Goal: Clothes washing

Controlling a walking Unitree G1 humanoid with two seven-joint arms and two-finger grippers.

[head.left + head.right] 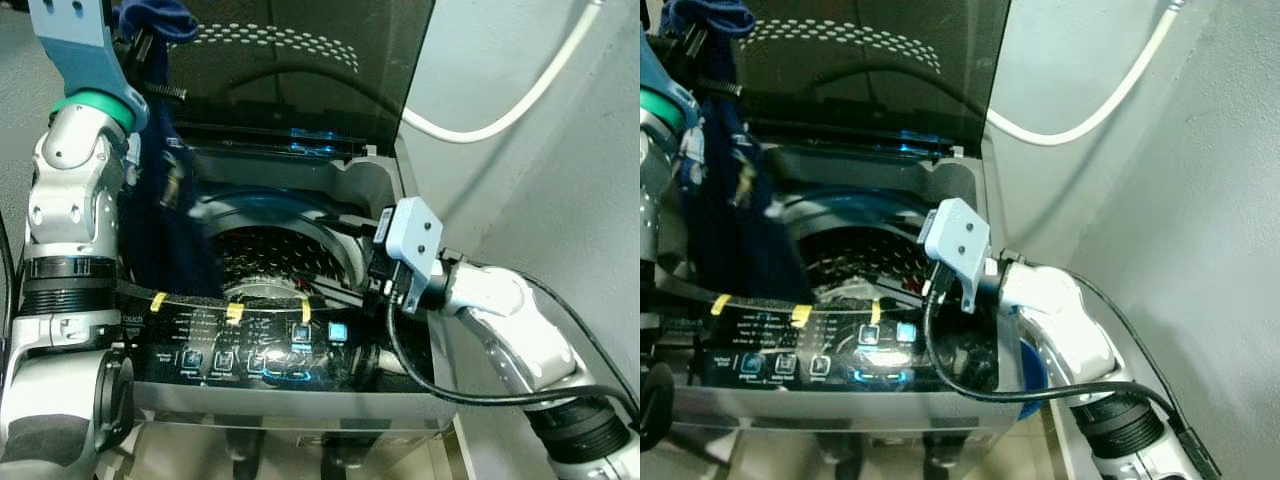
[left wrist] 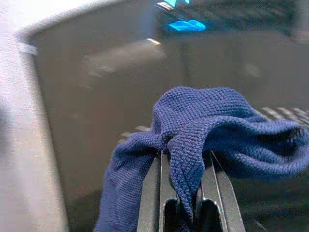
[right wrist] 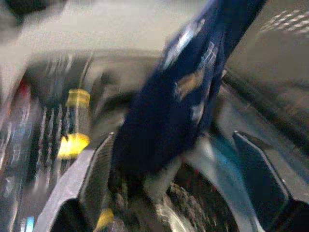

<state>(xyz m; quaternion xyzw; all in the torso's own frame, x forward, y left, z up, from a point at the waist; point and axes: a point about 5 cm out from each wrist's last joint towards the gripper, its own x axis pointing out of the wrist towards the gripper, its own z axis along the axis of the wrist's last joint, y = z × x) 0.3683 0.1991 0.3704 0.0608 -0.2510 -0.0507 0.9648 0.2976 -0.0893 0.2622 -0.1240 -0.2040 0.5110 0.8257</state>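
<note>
From the left eye view we have our left gripper [image 1: 150, 45] raised high beside the open lid [image 1: 300, 70], so the navy knitted garment [image 1: 160, 215] hangs free and its lower end can drop toward the drum [image 1: 285, 260] of the top-loading washing machine [image 1: 290, 375]; our right gripper [image 1: 385, 275] is moving at the drum's right rim. In the right eye view the garment drapes down the drum's left side, above the lit control panel [image 1: 820, 345]. In the left wrist view our gripper is clamped on a bunched fold of the knit, which spills over both fingers [image 2: 149, 203]. In the blurred right wrist view our right fingers [image 3: 96, 169] stand spread and empty, the garment hanging just beyond them over the drum
</note>
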